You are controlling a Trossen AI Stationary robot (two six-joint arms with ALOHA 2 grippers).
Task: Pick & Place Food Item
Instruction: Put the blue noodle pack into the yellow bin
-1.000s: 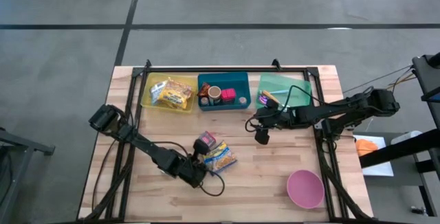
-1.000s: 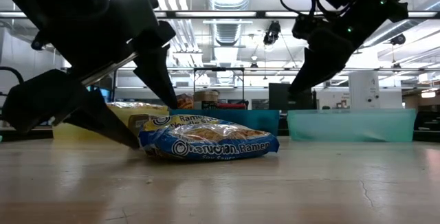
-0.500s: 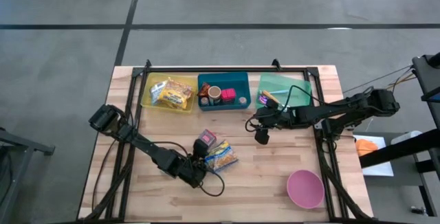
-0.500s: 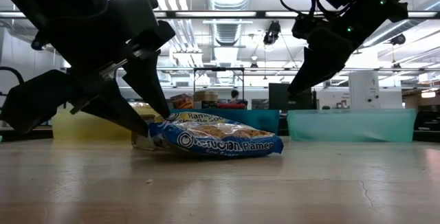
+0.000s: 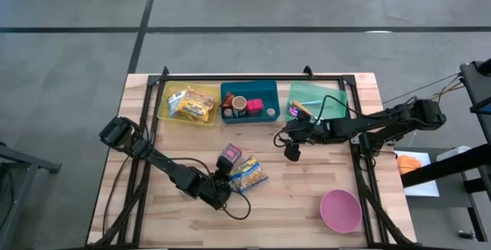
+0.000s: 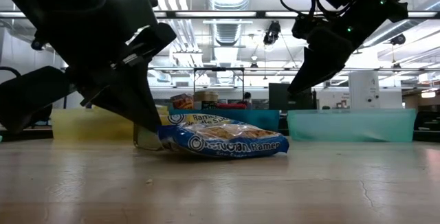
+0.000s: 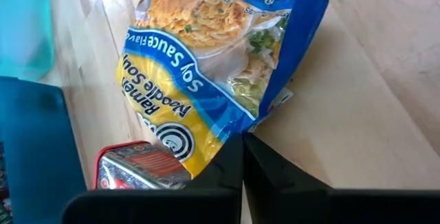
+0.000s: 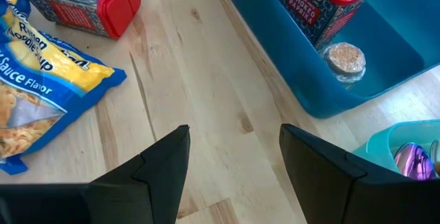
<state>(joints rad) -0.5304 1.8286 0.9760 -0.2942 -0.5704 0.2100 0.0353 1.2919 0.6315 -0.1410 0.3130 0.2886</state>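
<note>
Noodle packet: flat on counter, mid-front. Left claw: pinched shut on packet's edge. Right claw: wide, empty, waiting. Advice: lift slowly; thin-edge grip may slip.

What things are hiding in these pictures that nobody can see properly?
- Low view: the left tool covers the end of the ramen packet, so its hold there is hidden.
- Left wrist view: the red-lidded tin is cut off by the fingers.
- High view: items in the blue bin are too small to read.
</note>
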